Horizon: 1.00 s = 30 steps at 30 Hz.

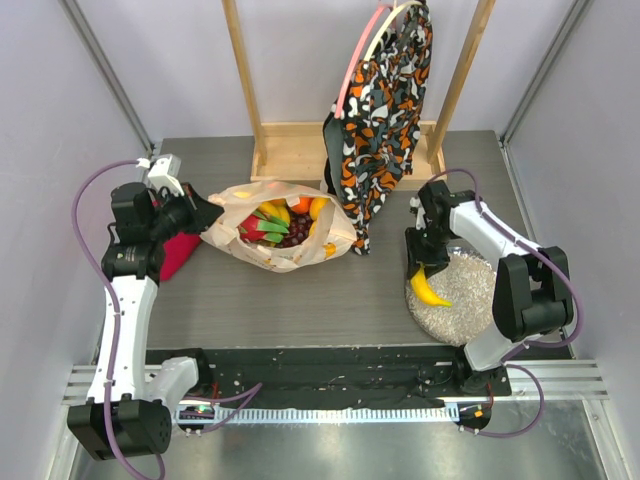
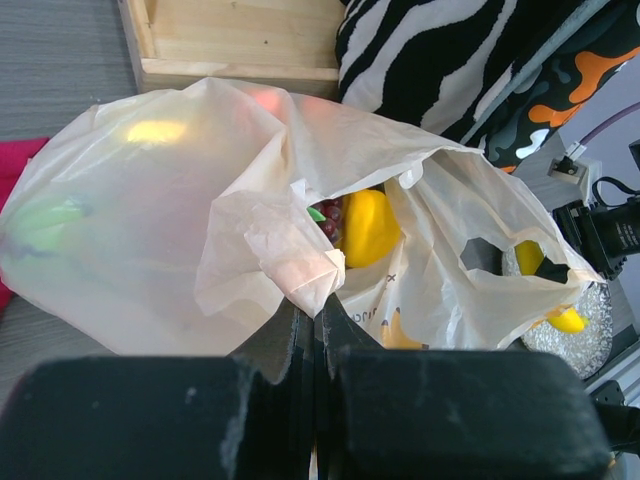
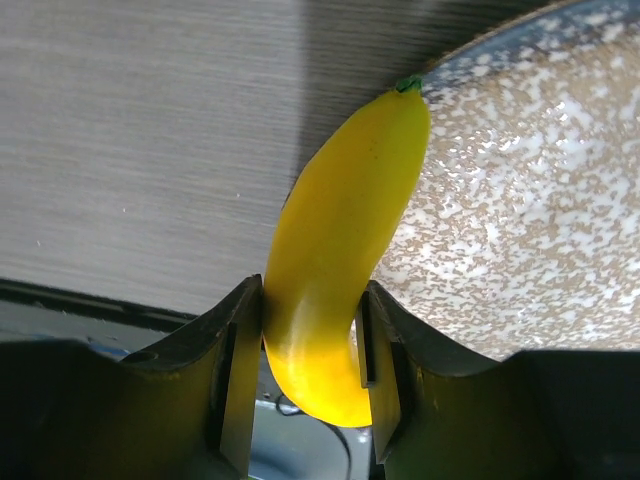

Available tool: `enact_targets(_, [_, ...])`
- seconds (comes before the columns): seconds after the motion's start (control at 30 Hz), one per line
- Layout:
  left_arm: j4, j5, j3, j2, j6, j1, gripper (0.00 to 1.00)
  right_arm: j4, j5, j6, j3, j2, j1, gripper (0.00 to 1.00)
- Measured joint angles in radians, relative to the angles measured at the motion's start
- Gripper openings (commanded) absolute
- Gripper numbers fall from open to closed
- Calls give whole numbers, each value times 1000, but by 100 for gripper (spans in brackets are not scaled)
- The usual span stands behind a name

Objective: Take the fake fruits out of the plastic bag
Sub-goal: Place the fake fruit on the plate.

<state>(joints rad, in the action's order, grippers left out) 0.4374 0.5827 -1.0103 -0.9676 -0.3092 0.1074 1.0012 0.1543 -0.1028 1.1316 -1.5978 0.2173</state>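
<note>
The plastic bag point(image 1: 300, 256) lies open at the table's back left, with an orange, yellow, green and red fruits and dark grapes point(image 1: 292, 231) inside. My left gripper point(image 1: 205, 213) is shut on the bag's left rim. In the left wrist view the jaws point(image 2: 318, 310) pinch a fold of the bag point(image 2: 150, 220); a yellow fruit point(image 2: 368, 228) shows in its mouth. My right gripper point(image 1: 420, 272) is shut on a yellow banana point(image 1: 428, 288) at the left edge of the glittery plate point(image 1: 468, 305). In the right wrist view the banana point(image 3: 335, 230) sits between the fingers point(image 3: 240, 350) over the plate's rim point(image 3: 520, 230).
A wooden frame point(image 1: 290, 150) stands at the back. A patterned garment point(image 1: 385, 110) hangs from a hanger, right beside the bag. A red cloth point(image 1: 178, 255) lies under my left arm. A black strip point(image 1: 320, 365) runs along the near edge.
</note>
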Motion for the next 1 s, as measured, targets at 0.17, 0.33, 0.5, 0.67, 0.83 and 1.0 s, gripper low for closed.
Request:
enact_targets(0.17, [0,-7,0,0,0,0,0,-9,-21,-97,-18,-10,-19,14])
enact_targets(0.33, [0,-8,0,-6,0,0,0,-23,-18,-126,-50,-46,-30,54])
enact_targets(0.5, [0,-12,0,-16,3,2,0,-30,6,-136,-66,-58,-33,76])
enact_targets(0.67, [0,-14,0,-26,3,5,0,-8,25,-130,-51,-56,-53,80])
enact_targets(0.83, [9,-14,-1,-31,18,5,0,114,45,-40,149,-39,-78,77])
enact_targets(1.0, [56,-13,-1,-21,63,5,0,65,141,91,512,25,-7,65])
